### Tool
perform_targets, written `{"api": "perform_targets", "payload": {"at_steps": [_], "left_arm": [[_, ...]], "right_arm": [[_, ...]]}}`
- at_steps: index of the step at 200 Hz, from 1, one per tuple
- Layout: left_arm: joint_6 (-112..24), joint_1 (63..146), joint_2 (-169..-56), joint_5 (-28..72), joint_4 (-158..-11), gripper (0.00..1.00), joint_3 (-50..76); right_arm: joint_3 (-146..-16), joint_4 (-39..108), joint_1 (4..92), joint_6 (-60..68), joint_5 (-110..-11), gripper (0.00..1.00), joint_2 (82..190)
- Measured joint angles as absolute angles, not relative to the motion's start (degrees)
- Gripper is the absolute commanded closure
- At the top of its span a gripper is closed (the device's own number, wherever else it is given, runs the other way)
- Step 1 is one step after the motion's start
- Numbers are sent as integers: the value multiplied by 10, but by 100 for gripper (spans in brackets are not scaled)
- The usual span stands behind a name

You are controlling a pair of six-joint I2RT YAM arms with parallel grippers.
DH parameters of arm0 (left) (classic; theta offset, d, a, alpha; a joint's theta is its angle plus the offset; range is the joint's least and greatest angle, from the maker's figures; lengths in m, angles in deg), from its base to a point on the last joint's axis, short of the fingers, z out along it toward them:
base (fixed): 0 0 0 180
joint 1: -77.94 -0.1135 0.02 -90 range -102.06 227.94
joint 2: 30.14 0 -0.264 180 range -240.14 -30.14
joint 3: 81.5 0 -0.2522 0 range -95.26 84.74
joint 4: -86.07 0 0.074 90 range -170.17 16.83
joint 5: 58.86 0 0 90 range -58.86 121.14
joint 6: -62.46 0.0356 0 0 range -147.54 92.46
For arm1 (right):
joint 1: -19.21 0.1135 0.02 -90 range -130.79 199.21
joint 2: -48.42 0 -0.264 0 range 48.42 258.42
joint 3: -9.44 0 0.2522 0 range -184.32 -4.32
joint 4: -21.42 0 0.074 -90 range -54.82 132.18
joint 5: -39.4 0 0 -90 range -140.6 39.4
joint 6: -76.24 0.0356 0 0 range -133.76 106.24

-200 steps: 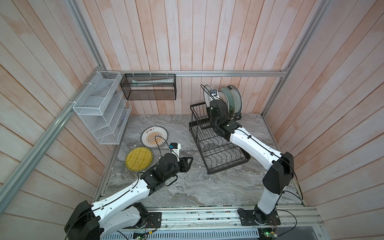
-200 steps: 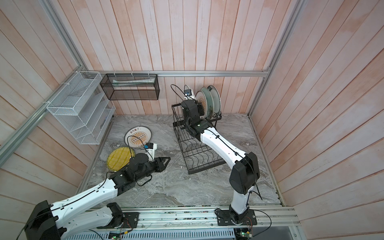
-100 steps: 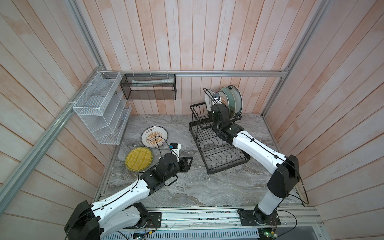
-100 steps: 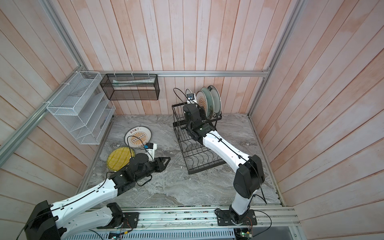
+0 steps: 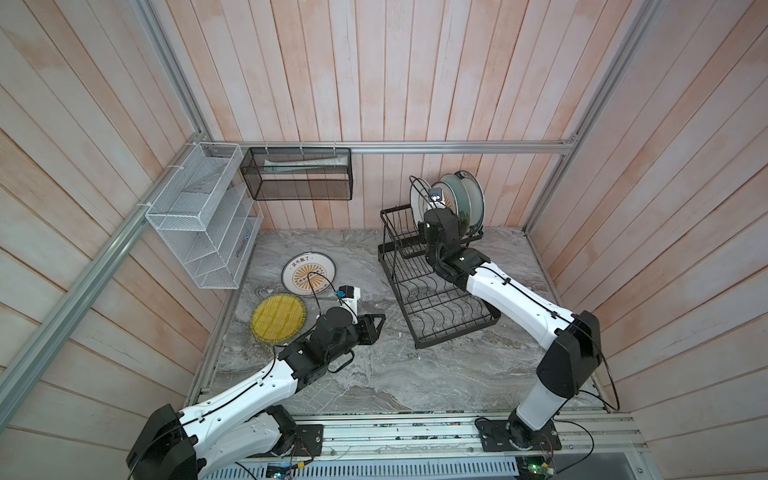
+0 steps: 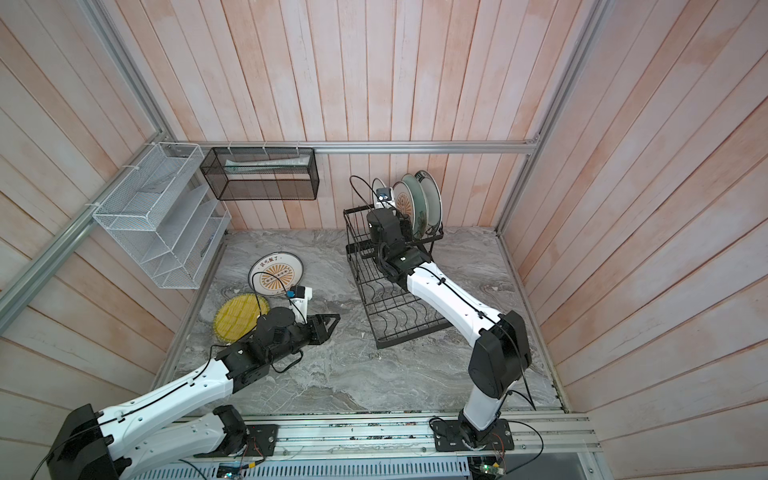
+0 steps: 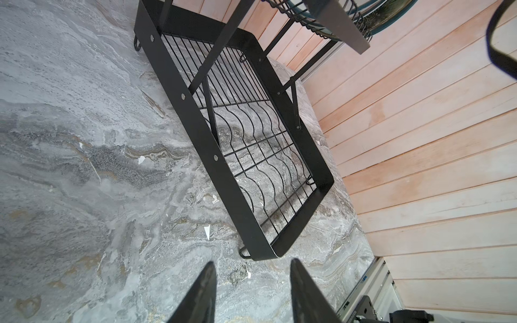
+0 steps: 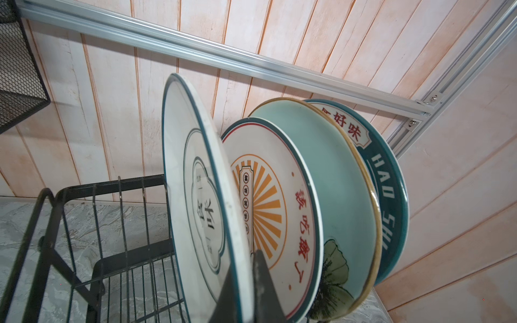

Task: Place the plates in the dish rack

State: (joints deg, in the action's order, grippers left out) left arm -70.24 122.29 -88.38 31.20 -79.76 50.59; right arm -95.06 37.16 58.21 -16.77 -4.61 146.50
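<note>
Your left arm lies low over the marble tabletop [image 5: 415, 382], with the left gripper [image 7: 252, 263] half parted on nothing. The yellow plate [image 5: 277, 318] and sunburst plate [image 5: 308, 274] lie flat behind the jaws. The dish rack [image 7: 223, 173] corner is just ahead, across bare stone. Your right arm reaches up, and the right gripper [image 8: 245, 260] pinches the green-ringed plate [image 8: 195, 173] upright in the upper basket, with three more plates [image 8: 330, 181] close beyond.

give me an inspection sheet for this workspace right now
surface: grey marble table
job's things: ringed plate, mint plate, lettered plate, racked sunburst plate upright in rack top basket; loose sunburst plate, yellow plate flat on table
clutter: white chips by rack
grippers: left gripper jaws open, empty, near rack; right gripper jaws shut on ringed plate rim
cables: black cable from left wrist loops across loose sunburst plate in top views
surroundings: white shelf, black basket on wood walls
</note>
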Motion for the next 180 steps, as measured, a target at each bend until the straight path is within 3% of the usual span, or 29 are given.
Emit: {"api": "perform_targets", "payload": {"at_steps": [180], "left_arm": [[-702, 1223, -883, 312, -797, 54, 506]], "right_arm": [[-922, 332, 589, -179, -28, 100, 1465]]}}
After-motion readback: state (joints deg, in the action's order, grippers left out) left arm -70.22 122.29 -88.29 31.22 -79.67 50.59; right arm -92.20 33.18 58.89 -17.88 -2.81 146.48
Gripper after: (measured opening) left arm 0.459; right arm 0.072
